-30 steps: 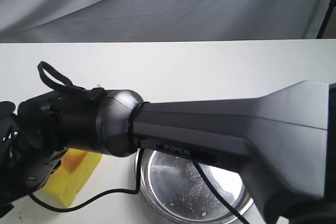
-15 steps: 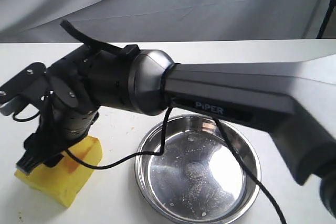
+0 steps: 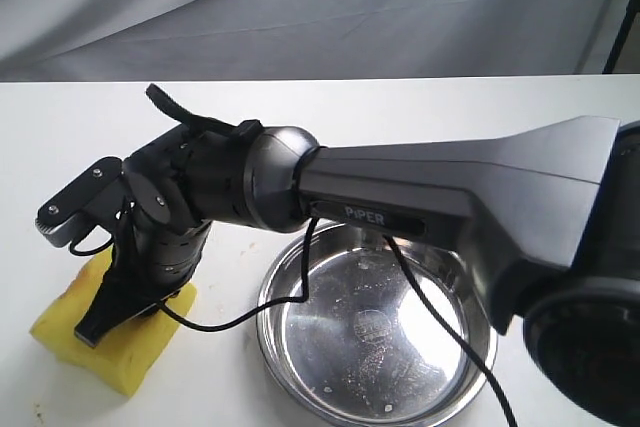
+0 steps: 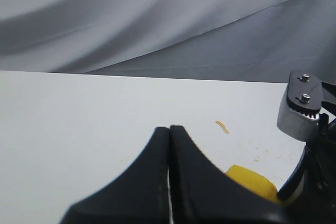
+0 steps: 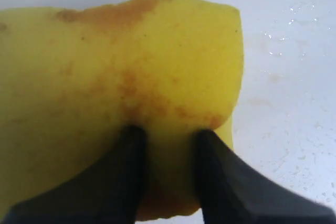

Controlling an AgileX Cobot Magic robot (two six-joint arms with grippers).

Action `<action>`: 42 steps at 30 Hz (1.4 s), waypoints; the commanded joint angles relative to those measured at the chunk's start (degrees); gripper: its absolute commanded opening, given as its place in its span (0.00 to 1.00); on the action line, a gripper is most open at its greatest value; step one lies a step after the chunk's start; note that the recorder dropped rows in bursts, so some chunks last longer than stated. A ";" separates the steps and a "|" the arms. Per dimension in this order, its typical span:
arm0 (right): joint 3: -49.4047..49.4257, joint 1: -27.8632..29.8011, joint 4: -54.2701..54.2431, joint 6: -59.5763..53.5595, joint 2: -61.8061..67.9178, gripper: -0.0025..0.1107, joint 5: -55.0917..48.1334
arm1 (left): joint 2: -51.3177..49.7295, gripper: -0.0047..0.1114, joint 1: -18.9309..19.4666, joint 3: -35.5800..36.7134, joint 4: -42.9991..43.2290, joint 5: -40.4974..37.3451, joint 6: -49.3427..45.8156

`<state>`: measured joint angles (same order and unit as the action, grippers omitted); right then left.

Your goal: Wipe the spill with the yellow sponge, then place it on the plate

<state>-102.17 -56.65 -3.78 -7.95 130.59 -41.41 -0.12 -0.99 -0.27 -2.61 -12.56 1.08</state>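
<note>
White table (image 3: 400,117), grey drape (image 3: 300,7) behind. The right gripper (image 5: 169,132) pinches the yellow sponge (image 3: 140,352) beside the plate (image 3: 340,347), its arm (image 3: 450,187) crossing the rim; the left gripper (image 4: 169,129) sits pressed together.

From outside, my right arm (image 3: 420,197) covered the middle of the sponge (image 3: 60,332) and the plate's (image 3: 488,347) upper right rim, and the frame's right edge cut the arm off. My right pincer (image 5: 169,132) showed there below its own wrist. From its camera, the sponge ran past the picture's edges. My left pincer (image 4: 169,129) hid most of the sponge, and an amber streak (image 4: 222,126) on the table (image 4: 79,108) was too small to identify.
</note>
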 commanded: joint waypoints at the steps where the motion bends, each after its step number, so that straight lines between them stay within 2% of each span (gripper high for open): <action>1: 0.07 0.04 5.04 -0.63 0.90 0.12 -0.17 | 0.12 0.04 -0.26 0.27 -0.65 0.54 0.31; 3: 0.07 0.04 8.62 -0.63 0.90 0.03 0.77 | 0.12 0.04 -0.26 0.27 -0.65 0.54 0.31; 11: 0.07 2.38 28.06 13.82 0.90 0.02 8.71 | 0.12 0.04 -0.26 0.27 -0.65 0.54 0.31; 19: 0.07 10.04 29.82 15.31 0.95 0.02 16.46 | 0.12 0.04 -0.26 0.27 -0.65 0.54 0.31; 22: 0.07 12.59 29.17 15.31 0.95 0.02 14.67 | 0.12 0.04 -0.26 0.27 -0.65 0.54 0.31; 26: 0.07 13.54 29.17 7.95 0.95 0.02 3.24 | 0.12 0.04 -0.26 0.27 -0.65 0.54 0.31; 29: 0.07 13.30 23.59 -0.07 0.95 0.02 -2.67 | 0.12 0.04 -0.26 0.27 -0.65 0.54 0.31; 32: 0.07 13.30 9.27 -5.00 0.59 0.02 -2.39 | 0.12 0.04 -0.26 0.27 -0.65 0.54 0.31; 37: 0.07 12.73 -16.81 -24.72 0.48 0.02 -6.20 | 0.12 0.04 -0.26 0.27 -0.65 0.54 0.31; 39: 0.07 11.91 -21.11 -28.12 0.48 0.02 -8.39 | 0.12 0.04 -0.26 0.27 -0.65 0.54 0.31; 42: 0.07 10.02 -20.40 -28.12 0.48 0.02 -9.24 | 0.12 0.04 -0.26 0.27 -0.65 0.54 0.31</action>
<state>-102.29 -45.07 -21.86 -33.78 130.87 -48.25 -0.12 -0.99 -0.27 -2.61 -12.36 1.08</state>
